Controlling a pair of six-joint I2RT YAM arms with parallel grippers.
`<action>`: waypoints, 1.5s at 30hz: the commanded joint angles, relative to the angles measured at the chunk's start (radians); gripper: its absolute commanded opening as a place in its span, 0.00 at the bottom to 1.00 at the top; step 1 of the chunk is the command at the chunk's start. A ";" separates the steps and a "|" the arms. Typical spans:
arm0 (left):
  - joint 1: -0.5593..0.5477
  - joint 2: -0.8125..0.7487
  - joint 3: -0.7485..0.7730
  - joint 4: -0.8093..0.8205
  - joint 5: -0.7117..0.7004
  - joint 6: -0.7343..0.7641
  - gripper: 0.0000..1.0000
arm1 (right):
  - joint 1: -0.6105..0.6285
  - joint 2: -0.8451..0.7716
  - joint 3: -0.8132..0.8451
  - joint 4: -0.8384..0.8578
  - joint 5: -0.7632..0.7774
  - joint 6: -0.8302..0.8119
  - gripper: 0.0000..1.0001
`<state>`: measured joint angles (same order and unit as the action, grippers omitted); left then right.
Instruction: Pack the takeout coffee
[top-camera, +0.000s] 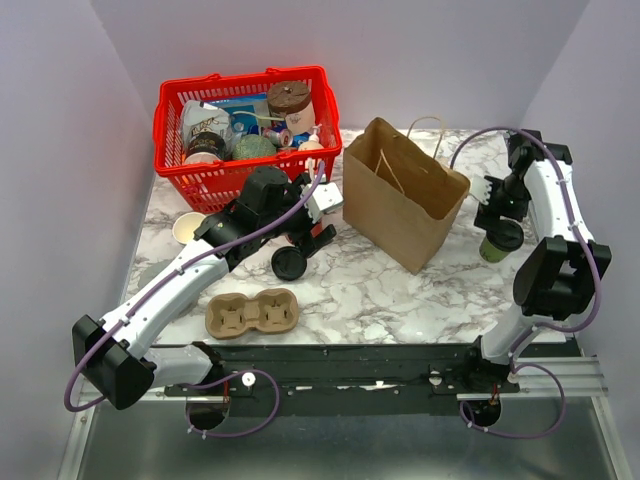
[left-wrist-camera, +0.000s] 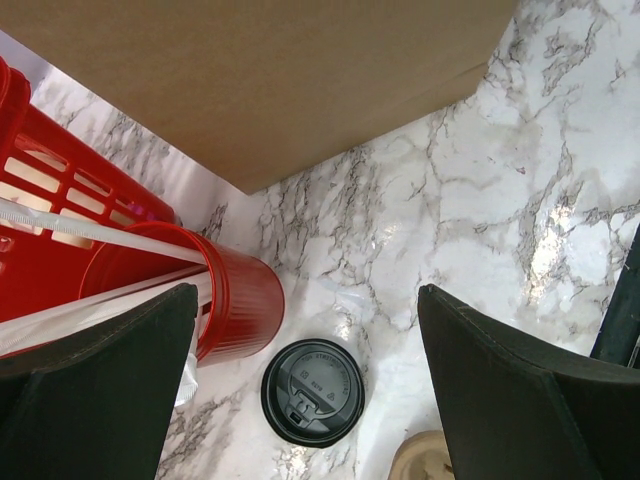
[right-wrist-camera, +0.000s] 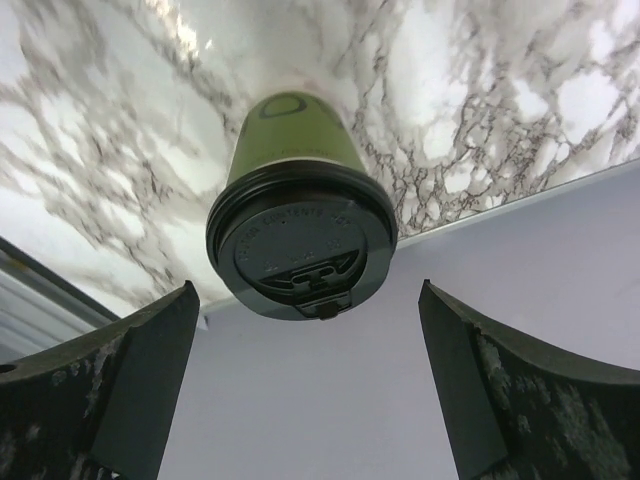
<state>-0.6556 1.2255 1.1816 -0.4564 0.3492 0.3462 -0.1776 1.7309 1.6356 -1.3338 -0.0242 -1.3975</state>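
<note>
The takeout coffee (top-camera: 497, 243), a green paper cup with a black lid, stands upright near the table's right edge, right of the brown paper bag (top-camera: 405, 190). My right gripper (top-camera: 498, 215) hovers just above and behind it, open and empty. In the right wrist view the lidded cup (right-wrist-camera: 298, 235) sits just beyond the open fingertips (right-wrist-camera: 140, 390), not between them; the right gripper (right-wrist-camera: 305, 390) holds nothing. My left gripper (top-camera: 297, 243) is open over a loose black lid (top-camera: 289, 263). The left wrist view shows that lid (left-wrist-camera: 312, 392) between the spread fingers of the left gripper (left-wrist-camera: 310, 440).
A red basket (top-camera: 175, 135) full of items stands at the back left. A red cup (left-wrist-camera: 235, 300) stands upright by the basket. A cardboard cup carrier (top-camera: 252, 312) lies near the front. A cream lidless cup (top-camera: 188, 228) stands at the left. The bag's top is open.
</note>
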 joint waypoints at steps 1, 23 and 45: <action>0.004 0.005 0.012 0.016 0.024 -0.009 0.99 | -0.002 -0.022 -0.048 -0.007 0.113 -0.190 1.00; 0.004 0.028 0.018 0.024 0.024 -0.010 0.99 | 0.000 -0.002 -0.083 0.013 0.095 -0.268 1.00; 0.004 0.042 0.026 0.022 0.024 -0.013 0.99 | 0.012 -0.019 -0.097 0.058 0.084 -0.276 1.00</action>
<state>-0.6556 1.2629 1.1820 -0.4507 0.3496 0.3458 -0.1711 1.7248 1.4864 -1.2278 0.0811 -1.6608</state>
